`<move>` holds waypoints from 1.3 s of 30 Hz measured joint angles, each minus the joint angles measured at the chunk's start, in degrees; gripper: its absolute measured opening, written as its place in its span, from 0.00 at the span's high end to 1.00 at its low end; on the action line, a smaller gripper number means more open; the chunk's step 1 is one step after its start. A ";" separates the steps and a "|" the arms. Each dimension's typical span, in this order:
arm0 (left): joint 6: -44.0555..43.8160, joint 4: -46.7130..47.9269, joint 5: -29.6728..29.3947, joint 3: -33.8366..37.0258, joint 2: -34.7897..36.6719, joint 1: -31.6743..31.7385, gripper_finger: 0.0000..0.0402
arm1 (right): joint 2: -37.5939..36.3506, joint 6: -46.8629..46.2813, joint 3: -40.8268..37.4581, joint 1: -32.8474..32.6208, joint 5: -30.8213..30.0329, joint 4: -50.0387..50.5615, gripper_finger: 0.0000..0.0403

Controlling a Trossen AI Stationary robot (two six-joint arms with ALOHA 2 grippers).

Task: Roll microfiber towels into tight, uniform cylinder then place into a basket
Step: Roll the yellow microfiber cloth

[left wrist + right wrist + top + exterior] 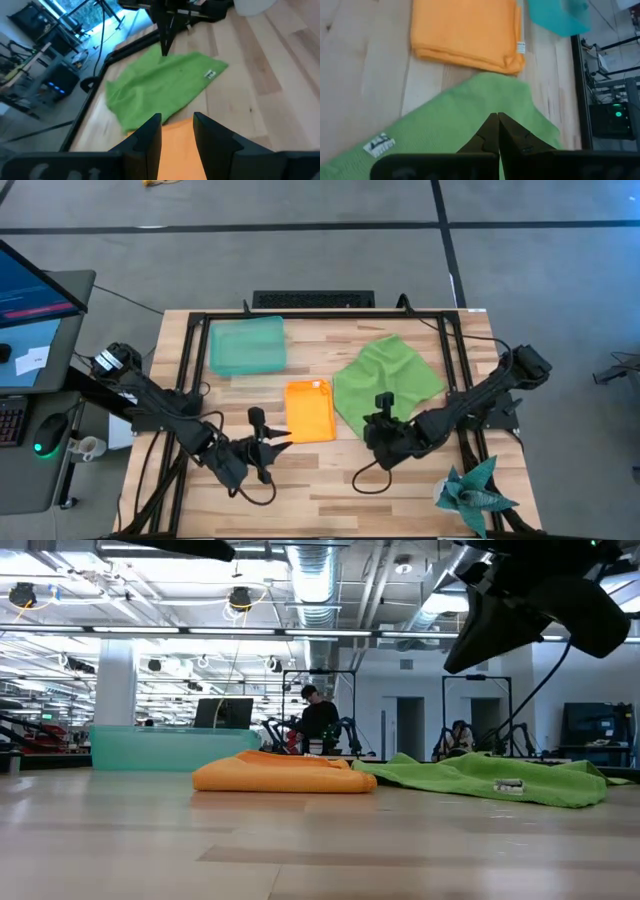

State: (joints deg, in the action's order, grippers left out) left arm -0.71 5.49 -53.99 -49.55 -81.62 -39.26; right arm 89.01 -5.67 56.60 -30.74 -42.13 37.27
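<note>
An orange towel (310, 412) lies flat on the table's middle, folded into a rectangle. To its right the green towel (386, 380) is spread out and rumpled, its white label (379, 144) showing. The teal basket (247, 345) stands at the far left with nothing in it. My left gripper (280, 442) is open in the air at the orange towel's near left corner; orange cloth (175, 145) shows beyond the gap between its fingers. My right gripper (496, 119) is shut and holds nothing, above the green towel's near left part (372, 423).
A spiky teal star-shaped object (475, 492) sits at the table's near right corner. Black frame rails (190, 350) run along the left, right and far sides. A keyboard (313, 300) lies at the far edge. People (318, 720) stand in the room beyond.
</note>
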 joint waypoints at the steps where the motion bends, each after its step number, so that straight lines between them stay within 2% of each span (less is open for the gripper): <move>1: -1.49 1.89 -0.40 -0.10 0.00 -0.22 0.74 | 0.00 -0.28 -0.13 0.00 0.35 0.27 0.95; 4: -7.88 7.78 -0.56 -0.08 0.00 -0.70 0.74 | 0.00 -1.87 -2.78 0.00 3.86 -2.44 0.96; 9: -17.47 14.68 1.31 -0.08 -0.02 -0.81 0.74 | 0.14 -4.39 -12.19 -0.52 7.78 -17.17 0.95; 13: -17.94 13.97 4.36 -0.08 -0.02 -0.17 0.74 | 0.31 -4.28 -15.94 -0.79 7.81 -26.43 0.94; 19: -18.57 14.11 8.69 -0.08 -0.02 1.86 0.74 | 0.31 0.55 -16.59 -0.62 7.88 -38.34 0.94; 25: -18.57 14.13 13.08 -0.08 -0.02 4.38 0.73 | 0.31 1.20 -16.59 0.95 8.43 -41.13 0.93; 30: -21.26 14.17 15.24 -0.08 -0.02 6.09 0.68 | 0.31 1.18 -16.59 3.55 11.56 -41.15 0.91; 34: -25.84 14.90 16.18 -0.08 -0.02 7.48 0.58 | 0.31 1.05 -16.59 5.92 14.90 -41.28 0.85; 39: -25.18 12.86 22.05 1.73 -0.02 9.16 0.47 | 0.31 1.60 -16.59 8.21 21.86 -43.83 0.71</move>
State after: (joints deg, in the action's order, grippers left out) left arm -25.89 18.34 -31.94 -47.82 -81.65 -30.10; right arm 89.32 -4.07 40.01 -22.54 -20.27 -6.57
